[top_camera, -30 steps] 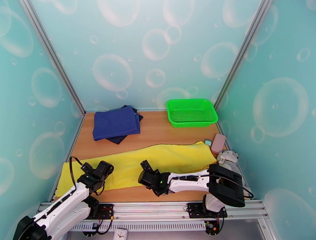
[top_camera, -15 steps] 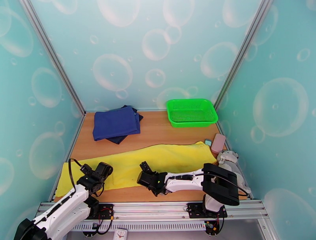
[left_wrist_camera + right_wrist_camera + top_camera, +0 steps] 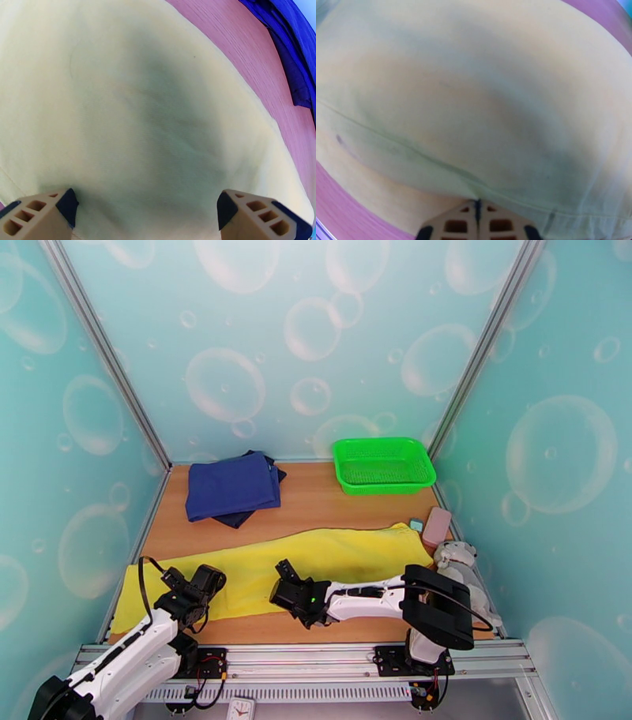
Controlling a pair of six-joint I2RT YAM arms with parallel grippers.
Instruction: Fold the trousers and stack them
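Top external view: the yellow trousers (image 3: 316, 556) lie flat and long across the near half of the wooden desk (image 3: 316, 496). One end is by the left wall and the other end is by the right wall. Both arms reach in from the near edge and sit low over the yellow cloth. The left arm (image 3: 134, 650) is over the left part. The right arm (image 3: 363, 603) reaches sideways to the middle part.

On the left wrist camera, the left end effector (image 3: 146, 211) is wide open. Its two tan fingers (image 3: 39, 211) stand far apart, with smooth yellow cloth between them and nothing held.

On the right wrist camera, the right end effector (image 3: 477, 215) is closed, its two fingers pressed tight together. The tips sit right at a fold line near the close edge of the trousers. I cannot tell if any cloth is caught between them.

At the back left of the desk is a pile of folded navy blue clothes (image 3: 233, 489). At the back right is a green basket (image 3: 383, 465). By the right wall are a pink block (image 3: 436, 528) and a soft grey toy (image 3: 457, 554).
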